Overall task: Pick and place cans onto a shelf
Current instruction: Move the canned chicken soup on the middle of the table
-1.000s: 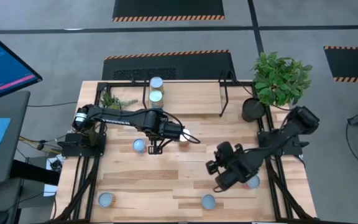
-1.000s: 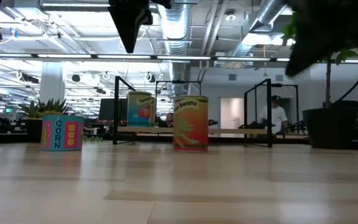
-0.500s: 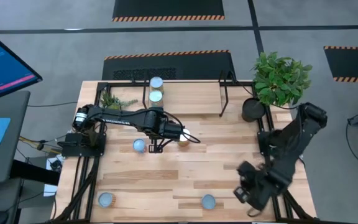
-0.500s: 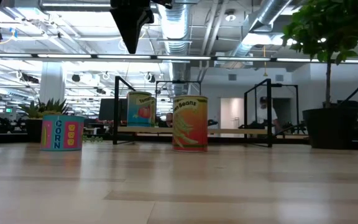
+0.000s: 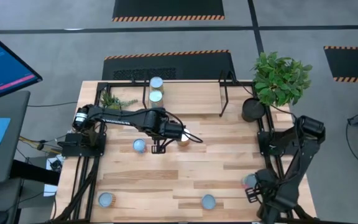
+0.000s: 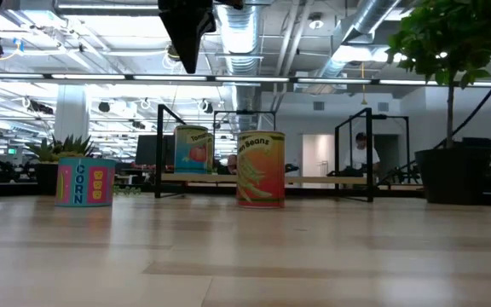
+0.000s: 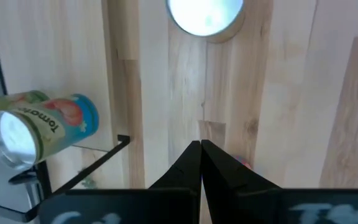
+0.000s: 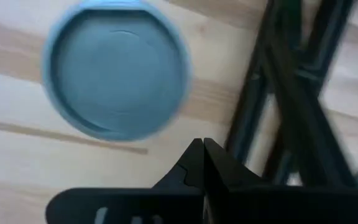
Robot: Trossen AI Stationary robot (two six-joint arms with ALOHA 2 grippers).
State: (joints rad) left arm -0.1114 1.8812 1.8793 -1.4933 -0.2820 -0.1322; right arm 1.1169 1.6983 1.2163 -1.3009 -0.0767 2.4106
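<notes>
Shelf: far edge of the table, two cans on its left part.
Plant pot: far right corner, partly under leaves.
Left gripper: mid-table, fingers pressed together, empty, partly hiding a can.
Right gripper: near right edge, fingers together, empty; blue-topped can just beside it, half hidden overhead.
Loose cans: three more on the table.

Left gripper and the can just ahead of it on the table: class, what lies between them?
Nothing. In the left wrist view, only bare tabletop planks separate the shut left gripper from the pale-topped can ahead.
</notes>
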